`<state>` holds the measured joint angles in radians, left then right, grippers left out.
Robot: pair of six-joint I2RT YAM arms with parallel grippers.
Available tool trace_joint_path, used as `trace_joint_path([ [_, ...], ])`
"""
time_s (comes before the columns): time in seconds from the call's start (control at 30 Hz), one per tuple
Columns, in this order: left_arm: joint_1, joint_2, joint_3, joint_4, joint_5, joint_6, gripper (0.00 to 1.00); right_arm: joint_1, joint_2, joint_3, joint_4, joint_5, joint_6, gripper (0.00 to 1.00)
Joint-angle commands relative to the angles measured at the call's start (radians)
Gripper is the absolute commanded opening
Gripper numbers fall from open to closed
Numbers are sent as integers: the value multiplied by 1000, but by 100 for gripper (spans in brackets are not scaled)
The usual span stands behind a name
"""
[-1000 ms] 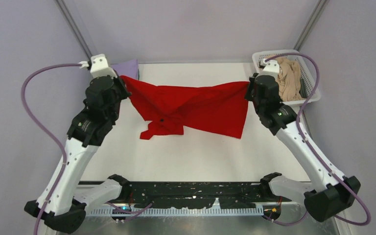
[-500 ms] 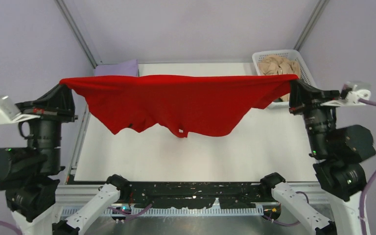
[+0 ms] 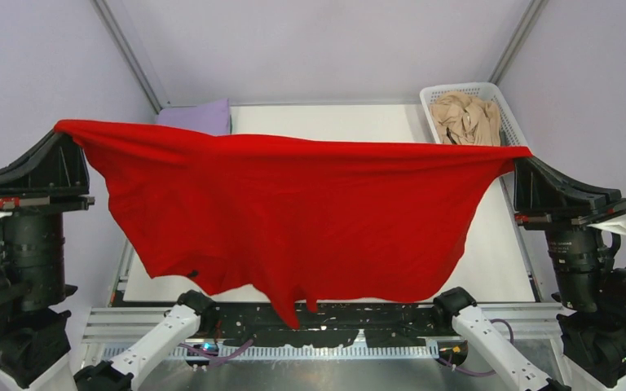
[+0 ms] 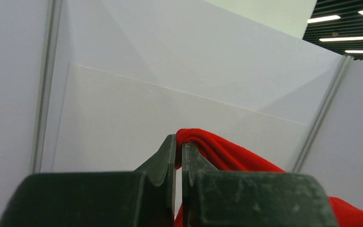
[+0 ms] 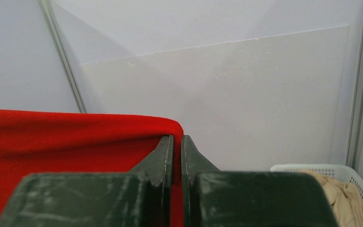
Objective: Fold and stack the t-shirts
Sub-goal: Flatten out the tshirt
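In the overhead view, the two arms are holding a bright red t-shirt [image 3: 293, 212] stretched wide across the middle of the frame, above the white worktop [image 3: 493, 236]. The left jaws are gripping its corner at far left and the right jaws its corner at far right, with the cloth sagging towards lower centre. A lavender t-shirt [image 3: 200, 116] is lying at upper left, and a beige t-shirt [image 3: 465, 118] is sitting in a white basket [image 3: 499, 96] at upper right. In the left wrist view, the jaws are pressing almost shut on a red fold at centre. In the right wrist view, the jaws are pinching the red edge likewise, with the basket showing at lower right.
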<state>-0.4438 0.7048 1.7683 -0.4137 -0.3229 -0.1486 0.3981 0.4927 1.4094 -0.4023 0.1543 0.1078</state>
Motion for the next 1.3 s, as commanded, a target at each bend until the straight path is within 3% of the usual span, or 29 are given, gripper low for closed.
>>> trace_joint_path([
  [0.0,6,132,-51,146,-189,85,0,-3,3,-71,4,157,0,5],
  [0.17,31,397,-173,213,-455,145,8,-3,93,-253,3,365,31,7],
  [0.3,105,694,-187,118,-396,86,11,-5,275,-398,-3,482,57,7],
  [0.37,115,854,-151,37,-369,54,31,-13,421,-452,4,479,92,7],
  [0.4,115,934,-137,20,-357,47,46,-21,525,-473,11,470,110,9],
  [0.43,116,1008,-118,-8,-352,31,69,-25,584,-477,30,453,117,14],
  [0.47,116,1078,-82,-57,-341,4,92,-32,698,-471,39,439,121,21],
  [0.5,116,1144,-35,-122,-335,-29,99,-35,752,-462,49,439,124,43],
  [0.53,116,1200,15,-182,-326,-58,99,-38,857,-430,49,454,138,58],
  [0.63,116,1288,93,-283,-302,-112,100,-40,1027,-343,-9,485,175,78],
  [0.67,116,1283,86,-286,-290,-121,100,-42,1044,-315,-17,489,183,92],
  [0.73,116,1246,21,-273,-257,-140,99,-42,1061,-297,-16,480,186,98],
  [0.93,116,1064,-216,-256,-96,-231,100,-47,999,-318,0,408,216,95],
  [1.27,116,816,-665,-174,220,-434,100,-54,924,-489,153,-95,266,95],
])
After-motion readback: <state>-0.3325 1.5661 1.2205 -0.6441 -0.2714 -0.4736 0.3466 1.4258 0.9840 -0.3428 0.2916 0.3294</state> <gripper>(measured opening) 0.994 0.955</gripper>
